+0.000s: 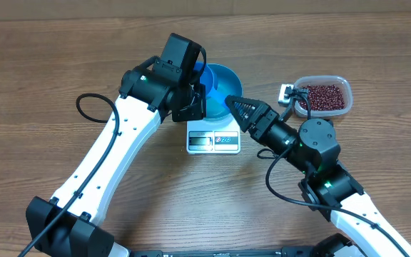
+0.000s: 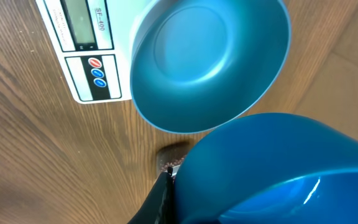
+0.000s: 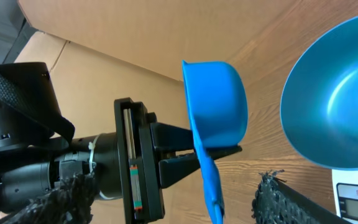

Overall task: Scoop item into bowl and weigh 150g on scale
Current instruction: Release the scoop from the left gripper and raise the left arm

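The blue bowl [image 1: 223, 82] stands empty on the white scale [image 1: 214, 137]; both also show in the left wrist view, bowl [image 2: 210, 56] and scale [image 2: 86, 37]. My left gripper [image 1: 193, 103] is shut on a small blue scoop [image 1: 200, 89], held at the bowl's left rim. In the right wrist view the scoop [image 3: 215, 109] hangs with its handle pointing down, beside the bowl [image 3: 340, 106]. My right gripper [image 1: 228, 102] is open, and the scoop's handle lies between its fingers [image 3: 284, 202] without touching them. The red-brown beans [image 1: 323, 96] fill a clear tub at the right.
The clear tub [image 1: 342, 82] sits right of the scale, close to my right arm's wrist. My right arm's wrist camera shows at the tub's left edge. The two arms meet closely over the scale. Bare wood surrounds them.
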`<act>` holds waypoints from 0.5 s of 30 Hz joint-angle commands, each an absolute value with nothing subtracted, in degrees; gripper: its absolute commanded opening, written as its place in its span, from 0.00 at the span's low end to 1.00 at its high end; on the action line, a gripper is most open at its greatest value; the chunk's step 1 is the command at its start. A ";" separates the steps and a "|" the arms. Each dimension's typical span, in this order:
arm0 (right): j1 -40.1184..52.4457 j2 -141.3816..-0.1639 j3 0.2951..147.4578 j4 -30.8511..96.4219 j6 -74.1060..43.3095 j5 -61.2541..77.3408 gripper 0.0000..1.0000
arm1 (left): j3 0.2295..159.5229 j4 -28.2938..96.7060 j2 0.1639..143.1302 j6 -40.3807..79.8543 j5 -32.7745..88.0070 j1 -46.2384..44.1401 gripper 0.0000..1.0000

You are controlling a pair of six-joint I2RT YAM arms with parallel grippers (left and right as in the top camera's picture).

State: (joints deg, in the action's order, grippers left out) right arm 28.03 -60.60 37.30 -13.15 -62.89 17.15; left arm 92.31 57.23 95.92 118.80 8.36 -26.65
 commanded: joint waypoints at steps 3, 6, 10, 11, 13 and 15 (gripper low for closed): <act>31.09 -60.58 38.65 -13.67 -64.58 10.24 0.71 | 93.71 56.97 96.12 119.55 7.03 -27.03 0.04; 32.86 -60.58 38.65 -13.67 -64.55 6.46 0.61 | 93.71 56.97 96.12 119.55 7.03 -27.03 0.04; 34.50 -60.58 38.65 -14.02 -64.55 3.38 0.55 | 93.69 56.99 96.12 119.52 7.07 -27.03 0.04; 34.65 -60.58 38.65 -14.13 -64.55 2.98 0.54 | 93.71 56.99 96.12 119.52 7.11 -27.03 0.04; 34.83 -60.58 38.65 -14.44 -64.55 2.15 0.53 | 93.71 56.99 96.12 119.52 7.31 -27.05 0.04; 34.83 -60.64 38.65 -14.50 -64.55 1.56 0.50 | 93.71 56.99 96.12 119.52 7.55 -27.05 0.04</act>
State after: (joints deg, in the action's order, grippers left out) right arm 34.33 -60.60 37.30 -13.50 -64.62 4.84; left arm 92.31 56.99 95.92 118.83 8.08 -26.65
